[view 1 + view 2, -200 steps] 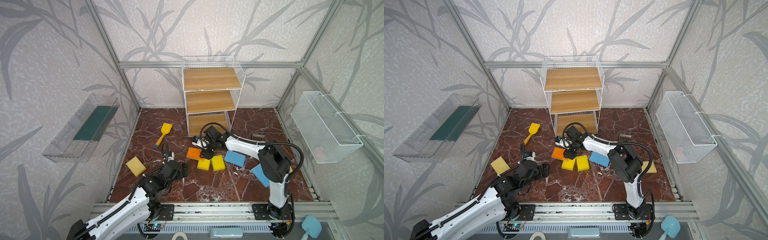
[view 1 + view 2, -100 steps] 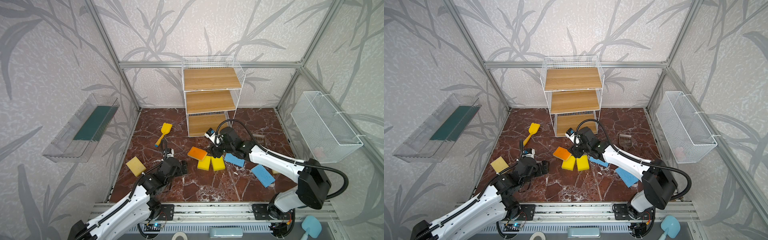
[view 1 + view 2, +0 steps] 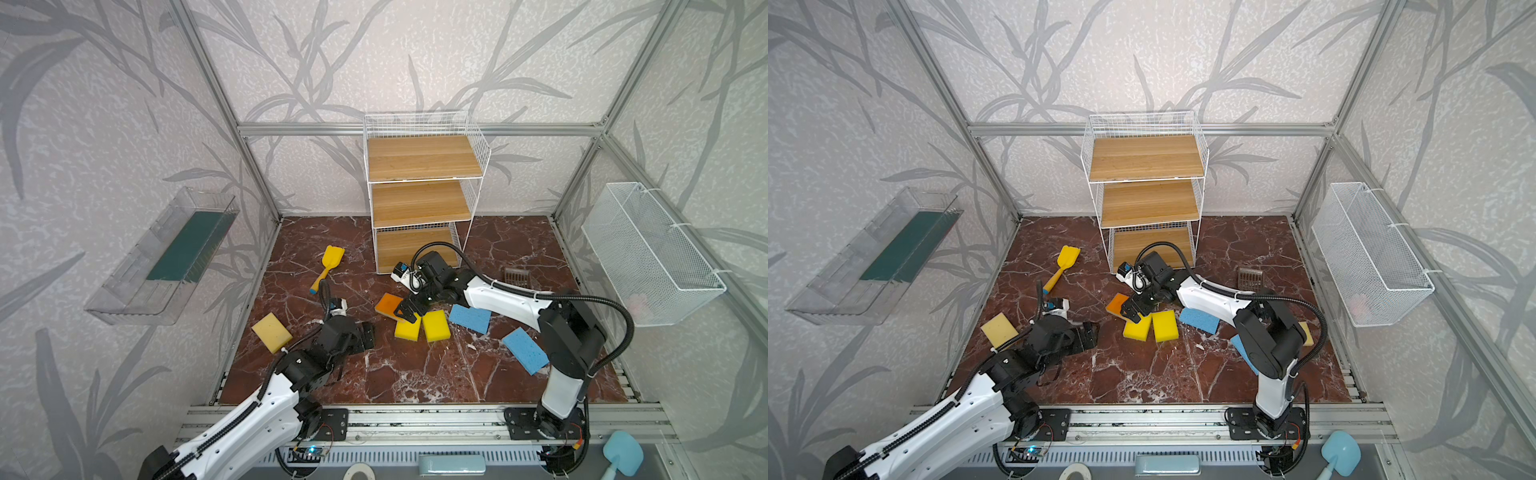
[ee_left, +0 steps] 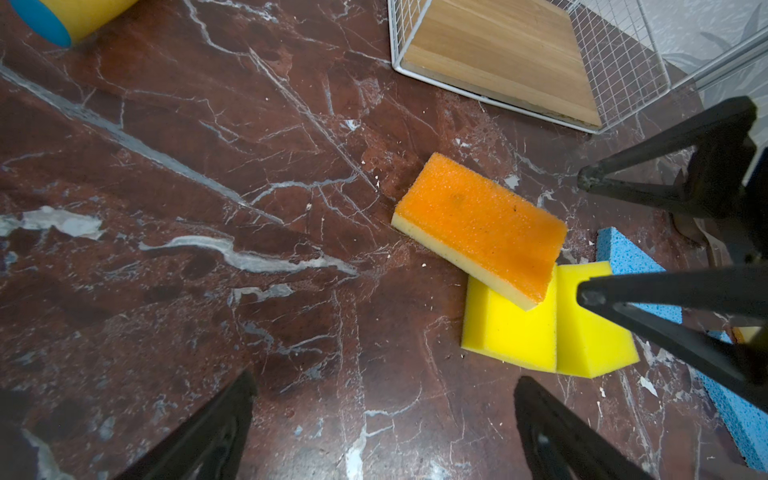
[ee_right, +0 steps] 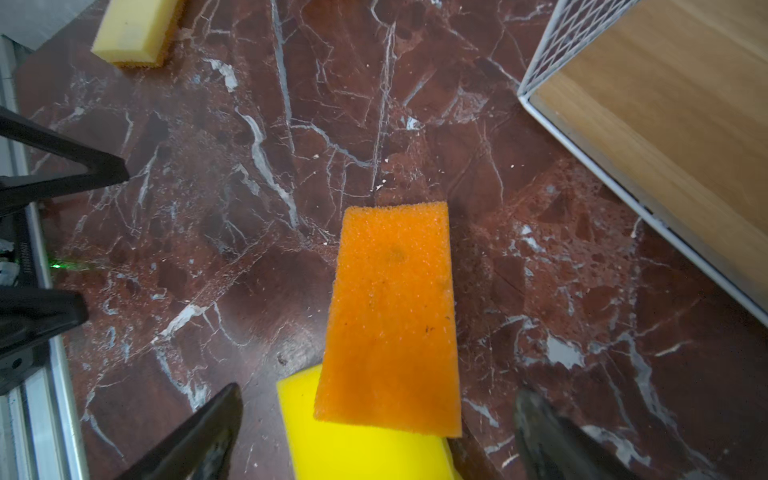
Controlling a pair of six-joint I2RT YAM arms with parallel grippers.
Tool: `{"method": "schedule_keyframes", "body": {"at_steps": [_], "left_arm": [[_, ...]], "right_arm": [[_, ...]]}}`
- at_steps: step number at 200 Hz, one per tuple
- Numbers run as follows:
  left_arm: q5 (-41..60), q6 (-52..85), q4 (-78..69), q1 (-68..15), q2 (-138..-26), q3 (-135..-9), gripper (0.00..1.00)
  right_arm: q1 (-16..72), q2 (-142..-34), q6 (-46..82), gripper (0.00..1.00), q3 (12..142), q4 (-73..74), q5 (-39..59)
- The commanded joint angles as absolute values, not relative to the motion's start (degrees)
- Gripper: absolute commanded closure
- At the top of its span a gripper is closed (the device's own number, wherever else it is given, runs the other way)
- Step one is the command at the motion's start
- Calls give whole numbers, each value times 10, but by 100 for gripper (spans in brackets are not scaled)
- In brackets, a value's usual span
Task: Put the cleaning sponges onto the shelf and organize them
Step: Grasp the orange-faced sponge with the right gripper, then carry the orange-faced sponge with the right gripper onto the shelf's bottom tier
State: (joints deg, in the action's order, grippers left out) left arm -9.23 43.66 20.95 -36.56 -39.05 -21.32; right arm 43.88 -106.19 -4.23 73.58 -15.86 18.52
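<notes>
White wire-frame shelf with three wooden boards (image 3: 422, 158) stands at the back of the red-brown marble worktop (image 3: 415, 374), with no sponge on it; the right arm hides part of its bottom board. Right pincer (image 3: 409, 312), jaws wide and empty, hovers nearest the orange-faced rectangular foam sponge (image 5: 390, 316). This lies straight ahead, long axis along the reach, near end propped on a bright-yellow foam sponge (image 3: 408, 330). Left pincer (image 3: 365, 334), also open and empty, sits farther off. A pale sponge (image 3: 1307, 333) peeks from behind the right arm.
</notes>
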Motion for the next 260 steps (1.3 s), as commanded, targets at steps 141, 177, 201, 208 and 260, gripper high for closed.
{"method": "schedule_keyframes", "body": {"at_steps": [141, 177, 201, 208, 260], "left_arm": [[-89, 450, 216, -360, -386, -201, 1], [-92, 447, 225, -360, -379, -206, 1], [-95, 445, 231, -360, -374, -210, 1], [-96, 444, 231, -360, -374, -210, 1], [-96, 441, 218, -360, -383, -209, 1]], "right_arm": [[470, -1104, -37, 32, 737, -156, 116], [471, -1081, -29, 40, 718, -145, 97], [470, -1048, -9, 40, 690, -117, 82], [470, -1038, 1, 40, 679, -105, 72], [428, -941, 142, 41, 563, 48, 39]]}}
